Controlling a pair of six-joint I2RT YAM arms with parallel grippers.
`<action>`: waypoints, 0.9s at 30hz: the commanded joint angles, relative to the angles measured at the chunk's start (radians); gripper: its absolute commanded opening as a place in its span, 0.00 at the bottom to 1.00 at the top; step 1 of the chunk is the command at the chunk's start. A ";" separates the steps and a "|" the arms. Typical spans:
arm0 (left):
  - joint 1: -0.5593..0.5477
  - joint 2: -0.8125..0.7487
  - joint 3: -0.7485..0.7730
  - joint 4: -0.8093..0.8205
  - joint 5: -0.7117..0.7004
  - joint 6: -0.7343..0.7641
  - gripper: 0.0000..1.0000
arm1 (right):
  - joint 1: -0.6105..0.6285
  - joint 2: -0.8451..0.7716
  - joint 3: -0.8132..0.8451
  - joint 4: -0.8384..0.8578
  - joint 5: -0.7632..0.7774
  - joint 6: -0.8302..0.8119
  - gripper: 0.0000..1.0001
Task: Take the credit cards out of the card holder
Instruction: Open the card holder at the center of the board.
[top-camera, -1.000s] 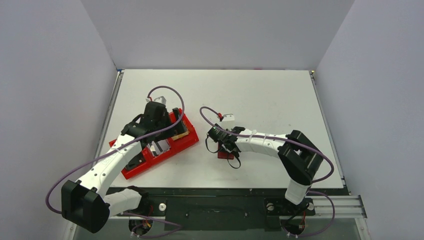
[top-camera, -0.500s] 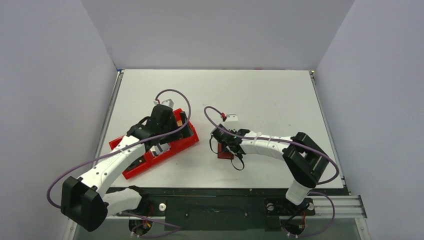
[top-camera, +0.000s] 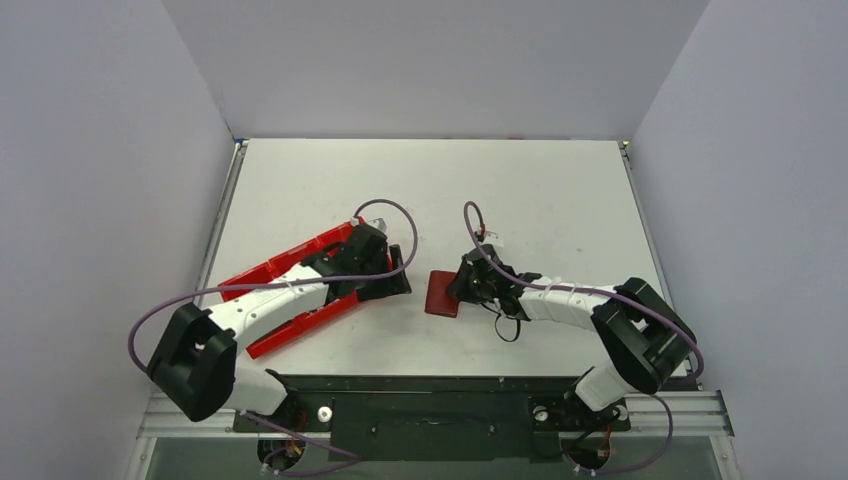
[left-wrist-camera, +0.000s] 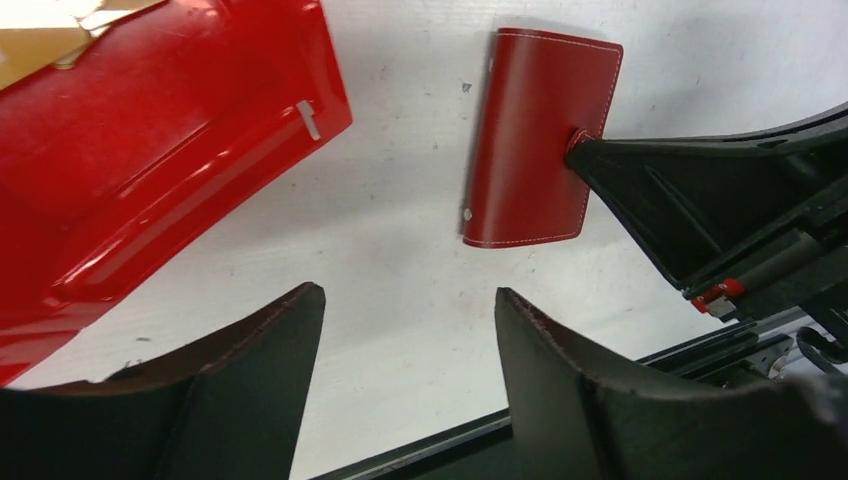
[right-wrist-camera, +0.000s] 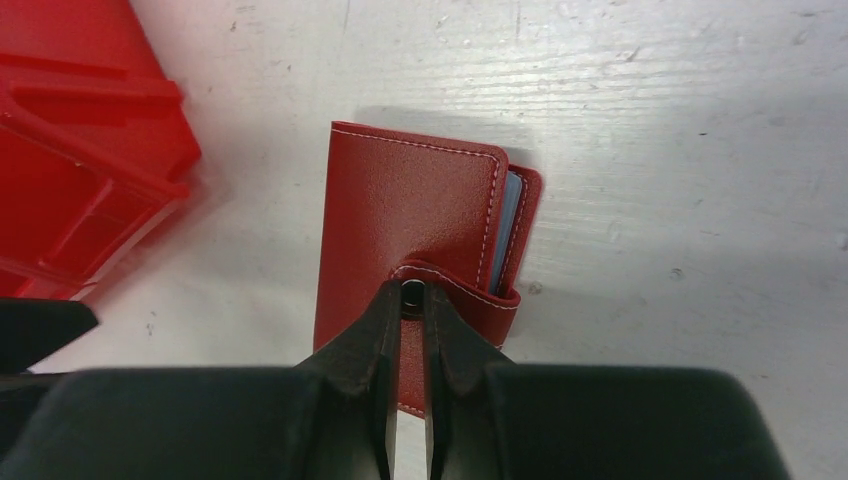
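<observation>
Item 1, red tray (top-camera: 268, 269): a plastic tray with compartments, lying slantwise on the white desk (top-camera: 540, 190), largely covered by the left arm (top-camera: 270, 300); taken as the landmark

Item 2, card holder (top-camera: 441, 294): dark red, folded shut, flat on the desk just beyond the tray's end on the right arm's side, a strip of bare desk between the two; a grey-blue pocket edge (right-wrist-camera: 512, 215) shows along its open side

Item 3, card (left-wrist-camera: 40, 52): a tan piece lying in the tray, seen only at the corner of the left wrist view

Item 4, right jaws: pressed together, pinching the strap tab (right-wrist-camera: 455, 282) of the card holder, on the side of the holder away from the tray

Item 5, left jaws: spread, nothing between them, hanging over bare desk at the tray's end, the card holder just beyond
</observation>
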 joint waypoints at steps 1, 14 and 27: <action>-0.048 0.076 0.051 0.103 0.008 -0.015 0.55 | -0.012 -0.003 -0.043 0.115 -0.111 0.032 0.00; -0.126 0.324 0.136 0.199 -0.051 0.024 0.33 | -0.019 0.004 -0.049 0.119 -0.112 0.032 0.00; -0.168 0.431 0.139 0.149 -0.107 -0.028 0.28 | -0.066 0.000 -0.084 0.254 -0.205 0.123 0.00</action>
